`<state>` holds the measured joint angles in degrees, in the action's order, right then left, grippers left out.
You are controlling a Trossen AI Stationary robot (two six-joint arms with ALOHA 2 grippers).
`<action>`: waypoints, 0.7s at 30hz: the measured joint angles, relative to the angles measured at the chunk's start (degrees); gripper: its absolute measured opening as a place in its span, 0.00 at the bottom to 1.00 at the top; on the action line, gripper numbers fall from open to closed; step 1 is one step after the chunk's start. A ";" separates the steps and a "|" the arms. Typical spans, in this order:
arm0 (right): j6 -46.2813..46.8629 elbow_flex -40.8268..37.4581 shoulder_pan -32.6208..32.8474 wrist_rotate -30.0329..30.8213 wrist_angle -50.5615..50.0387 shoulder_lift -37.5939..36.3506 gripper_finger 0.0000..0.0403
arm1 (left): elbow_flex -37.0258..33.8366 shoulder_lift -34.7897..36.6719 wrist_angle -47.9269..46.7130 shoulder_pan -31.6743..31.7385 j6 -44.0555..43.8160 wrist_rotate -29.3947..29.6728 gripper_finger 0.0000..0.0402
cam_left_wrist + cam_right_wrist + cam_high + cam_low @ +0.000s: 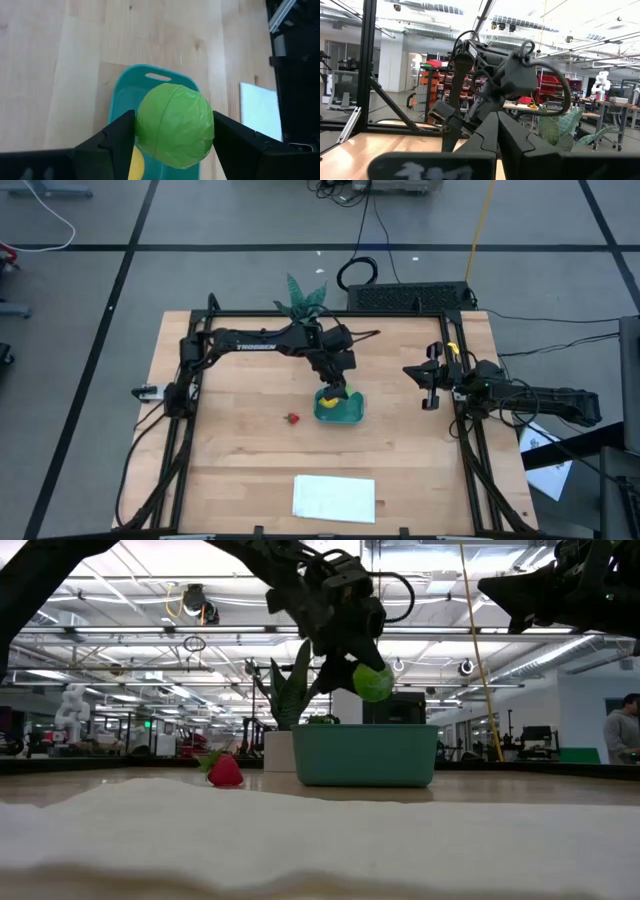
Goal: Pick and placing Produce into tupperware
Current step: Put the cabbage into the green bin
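So the lime-green ball (175, 125) is up in the air right now, clamped between the two fingers of the left gripper (175, 131), directly over the teal tupperware (350, 412). From table height you can see the ball (373, 682) hanging clear above the container's rim (365, 728), not touching it. The wrist camera looks straight down past the ball into the tub, and the yellow lemon (135, 165) is already lying inside, peeking out under the ball next to one finger.

The tupperware sits around the middle of the tabletop (230, 460), a bit toward the far edge. The little red strawberry (292, 419) is on the bare wood near the container, on the side toward the tabletop's left edge, apart from it. In the low view it (224, 770) rests on the wood by itself, beside the tub.

Further out: a white sheet (334, 497) lies flat close to the near edge, well apart from everything else. A green potted plant (303, 295) in a white pot (279, 751) stands at the far edge behind the container.

The right gripper (431, 377) hangs over by the right edge of the tabletop, away from all the produce. Its fingers look pressed together with nothing between them in its own wrist view (497, 131).
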<state>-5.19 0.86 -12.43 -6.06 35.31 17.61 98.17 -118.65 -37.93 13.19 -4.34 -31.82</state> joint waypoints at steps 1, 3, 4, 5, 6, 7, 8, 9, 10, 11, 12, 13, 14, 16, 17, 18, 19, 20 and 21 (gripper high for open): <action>0.00 0.02 0.00 0.02 0.00 0.00 0.00 | 0.81 -0.64 -0.97 0.00 0.11 0.18 0.56; 0.00 0.00 0.00 0.00 0.00 0.00 0.00 | 2.93 -2.66 -2.57 -0.02 0.29 0.21 0.56; 0.00 0.01 0.00 0.00 0.00 0.01 0.00 | 4.10 -3.94 -3.45 -0.01 0.63 0.29 0.56; -0.01 0.01 0.00 0.00 0.02 0.02 0.00 | 5.41 -5.10 -4.95 0.00 1.13 0.40 0.56; -0.02 0.00 0.00 0.00 -0.03 0.02 0.00 | 6.98 -6.32 -6.33 -0.17 1.58 0.41 0.56; -0.02 0.02 0.00 0.00 -0.07 0.05 0.00 | 8.76 -7.51 -7.13 -0.34 2.02 0.45 0.56; -0.02 0.00 0.00 0.00 -0.07 0.07 0.00 | 10.62 -8.47 -8.57 -0.58 2.74 0.49 0.56; -0.01 0.00 0.00 0.00 -0.07 0.09 0.00 | 12.32 -9.48 -10.36 -0.88 3.52 0.49 0.56; -0.02 0.00 0.00 0.00 -0.09 0.09 0.00 | 14.01 -10.46 -12.25 -1.15 4.29 0.46 0.56; -0.04 0.00 0.00 0.00 -0.13 0.09 0.00 | 15.36 -11.19 -13.62 -1.44 5.10 0.57 0.56; -0.04 0.00 0.00 0.00 -0.08 0.11 0.00 | 16.47 -11.89 -14.59 -1.68 5.64 0.78 0.56; -0.04 0.00 0.00 0.00 0.02 0.13 0.00 | 17.25 -12.18 -15.25 -1.91 5.92 1.43 0.56; -0.04 0.00 0.00 0.00 0.01 0.12 0.00 | 17.83 -12.31 -15.58 -2.04 5.98 1.87 0.56; -0.04 0.02 0.00 0.00 0.01 0.13 0.00 | 18.16 -12.16 -15.45 -2.10 5.97 1.89 0.56; -0.04 0.00 0.00 0.00 0.02 0.13 0.00 | 18.16 -12.13 -15.53 -2.22 5.89 1.87 0.56; -0.02 0.00 0.00 0.00 0.00 0.13 0.00 | 18.16 -12.13 -15.69 -2.44 5.78 1.91 0.56; -0.02 0.02 0.00 0.00 0.00 0.13 0.00 | 18.00 -12.36 -15.64 -2.68 5.78 1.92 0.56; -0.02 0.02 0.00 0.00 0.01 0.13 0.00 | 17.77 -12.55 -15.49 -2.99 5.81 1.92 0.56; -0.02 0.00 0.00 0.00 0.02 0.13 0.00 | 17.51 -12.68 -15.34 -3.24 5.82 1.93 0.56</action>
<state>-5.21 0.87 -12.43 -6.07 35.32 17.74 115.68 -131.33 -53.27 9.95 1.48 -29.89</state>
